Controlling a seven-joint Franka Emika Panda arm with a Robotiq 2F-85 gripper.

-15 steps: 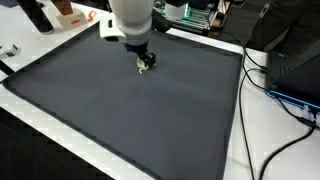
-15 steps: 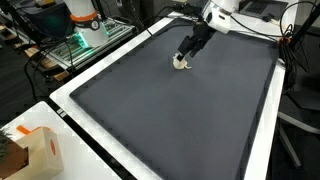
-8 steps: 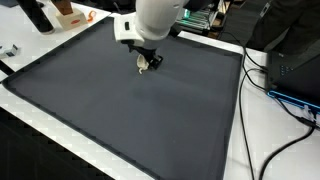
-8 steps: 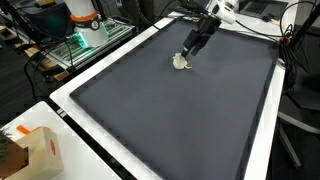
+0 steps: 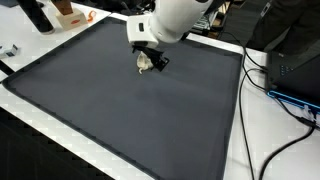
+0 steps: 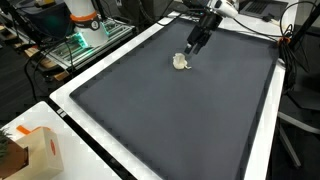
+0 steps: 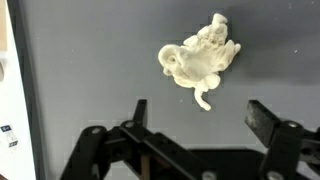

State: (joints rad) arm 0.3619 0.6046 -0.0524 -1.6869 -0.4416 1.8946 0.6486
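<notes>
Wrist view shows the gripper point(image 7: 198, 108) wide open and holding nothing, while the little cream lump point(image 7: 200, 60) lies on the dark mat point(image 7: 90, 70) just past the fingertips, in the middle between them, its longer side running from finger to finger.

Wide open over the dark mat point(image 5: 120, 110) from 4 through 9 o'clock of the cream lump point(image 5: 146, 63) in an exterior view. Hemmed in at 3 o'clock, beyond the mat's edge, by cables point(image 5: 268, 75), and at 10 o'clock by a beige box point(image 5: 66, 13). In the wrist view, free between the spread fingers of the gripper point(image 7: 198, 112), with the lump just at 12 o'clock.
</notes>
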